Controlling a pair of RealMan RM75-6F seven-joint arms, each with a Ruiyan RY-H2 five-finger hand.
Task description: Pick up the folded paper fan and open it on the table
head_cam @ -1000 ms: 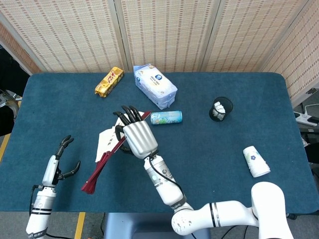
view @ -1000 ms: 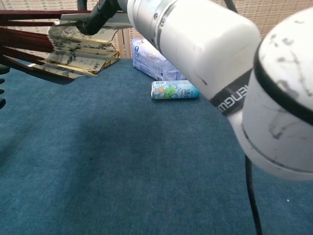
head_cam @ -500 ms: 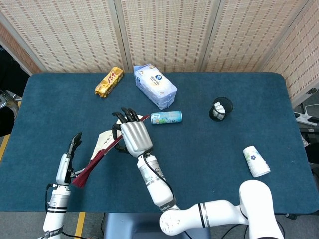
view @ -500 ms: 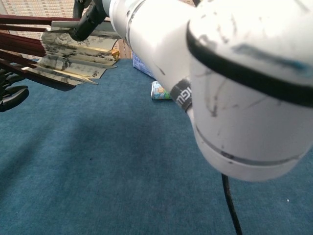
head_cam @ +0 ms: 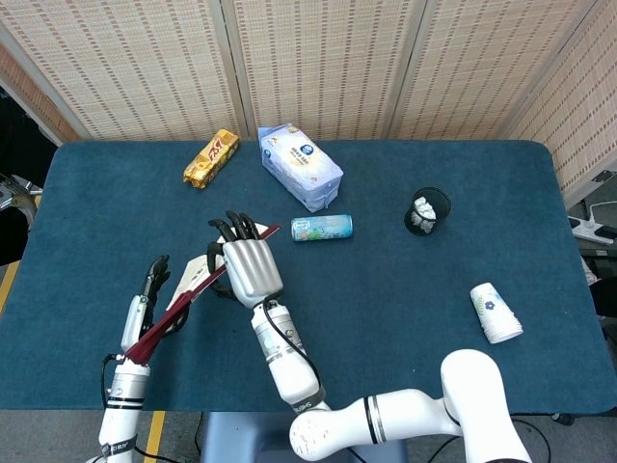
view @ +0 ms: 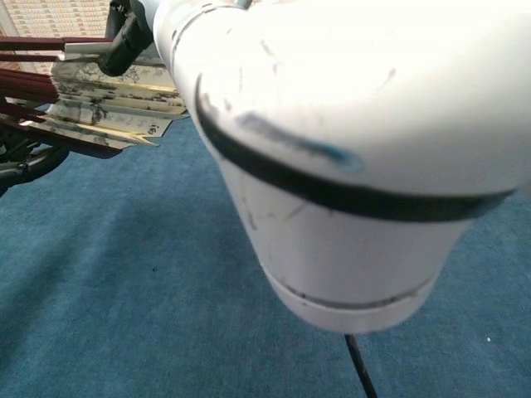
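The head view looks steeply down from above the robot, taking in the whole blue table [head_cam: 463, 203] up to the reed screens behind it. The chest view sits low near the tabletop, facing forward, largely blocked by the right arm [view: 332, 149]. Both show the paper fan [head_cam: 198, 289].

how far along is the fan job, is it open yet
Done: the paper fan is off the table, gripped by the right robot hand, and a few pleats are spread, as the chest view shows. In hand: the left robot hand is at the fan's lower ribs; whether it grips them is unclear. Left: spreading it fully and laying it on the table.
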